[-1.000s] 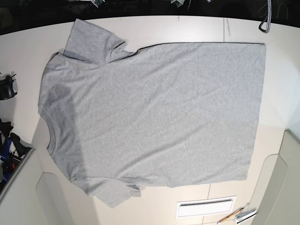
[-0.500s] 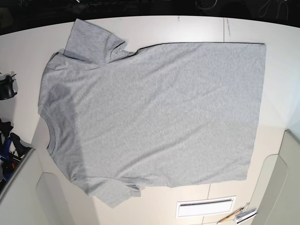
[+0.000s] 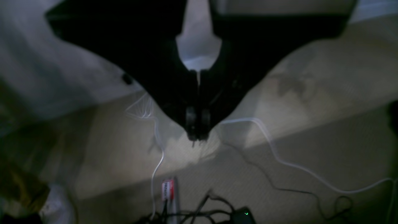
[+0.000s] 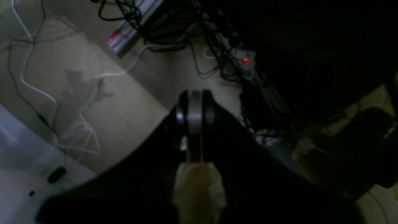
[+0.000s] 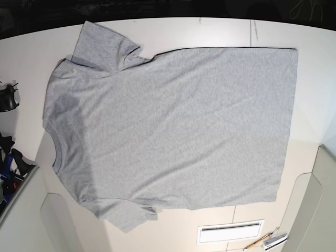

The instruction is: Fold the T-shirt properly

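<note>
The heather-grey T-shirt (image 5: 173,128) lies spread flat on the white table (image 5: 220,31), plain side up. Its collar is at the left, its hem at the right, with one sleeve at the top left and one at the bottom left. No gripper shows in the base view. In the left wrist view my left gripper (image 3: 197,130) is shut and empty, off the table above a carpeted floor. In the right wrist view my right gripper (image 4: 195,107) is shut and empty, also above the floor. The shirt does not show in either wrist view.
A white slotted panel (image 5: 230,231) and some pens (image 5: 268,241) lie at the table's front edge. Black gear (image 5: 8,100) stands at the left edge. White and black cables (image 3: 273,149) and a power strip with a red light (image 4: 245,60) lie on the floor.
Arm parts and a dark looped piece at the top edge of the base view one second ago have left the view. The T-shirt has not moved.
</note>
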Motion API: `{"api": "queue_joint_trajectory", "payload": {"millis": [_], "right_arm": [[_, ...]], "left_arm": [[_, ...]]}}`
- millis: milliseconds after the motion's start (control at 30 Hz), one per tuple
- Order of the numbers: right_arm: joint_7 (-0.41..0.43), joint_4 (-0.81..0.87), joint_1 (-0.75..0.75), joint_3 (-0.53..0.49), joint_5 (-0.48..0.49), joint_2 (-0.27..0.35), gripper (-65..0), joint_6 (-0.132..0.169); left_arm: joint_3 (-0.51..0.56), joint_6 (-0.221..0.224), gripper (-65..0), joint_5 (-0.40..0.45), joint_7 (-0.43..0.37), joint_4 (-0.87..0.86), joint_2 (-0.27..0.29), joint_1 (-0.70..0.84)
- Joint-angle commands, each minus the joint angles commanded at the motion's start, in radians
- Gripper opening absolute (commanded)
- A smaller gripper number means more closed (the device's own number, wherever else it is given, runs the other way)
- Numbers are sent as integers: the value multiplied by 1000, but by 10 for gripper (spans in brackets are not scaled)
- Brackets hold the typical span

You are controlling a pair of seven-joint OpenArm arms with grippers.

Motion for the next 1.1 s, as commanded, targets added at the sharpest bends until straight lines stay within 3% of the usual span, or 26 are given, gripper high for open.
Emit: {"api": "queue_joint_trajectory", "payload": {"millis": [67,167,267,300,500,700,800,900,1000,1067,1100], "right_arm": [[-2,41,-31,34,1,16,-650,0],[-6,114,-79,121,79,29,-650,5],[-22,211,-125,232,139,28,-650,70],[-26,247,-137,268,164,28,-650,80],[-108,451,-188,462,361,27,-650,136],[-125,552,-179,619,536,17,-650,135],[-166,555,-130,689,628,-33,-650,126],[-259,536,-32,706,678,-102,-650,120],[-365,499,41,706,753,-156,-511,119],[-411,467,70,706,783,-179,-402,110],[-415,449,71,706,790,-185,-361,89]], "left_arm": [[-61,0,-650,-7,0,78,0,62],[-153,0,-650,-7,0,198,0,137],[-240,8,-650,-19,0,301,0,182],[-272,32,-650,-37,0,330,0,183],[-455,37,-650,-144,80,450,0,183],[-548,26,-650,-235,76,530,0,183],[-548,27,-650,-257,72,539,1,123],[-548,31,-650,-254,129,539,0,27],[-548,30,-604,-254,226,539,-1,-69],[-548,31,-483,-254,257,538,-15,-101],[-548,31,-411,-254,259,538,-22,-109]]}}
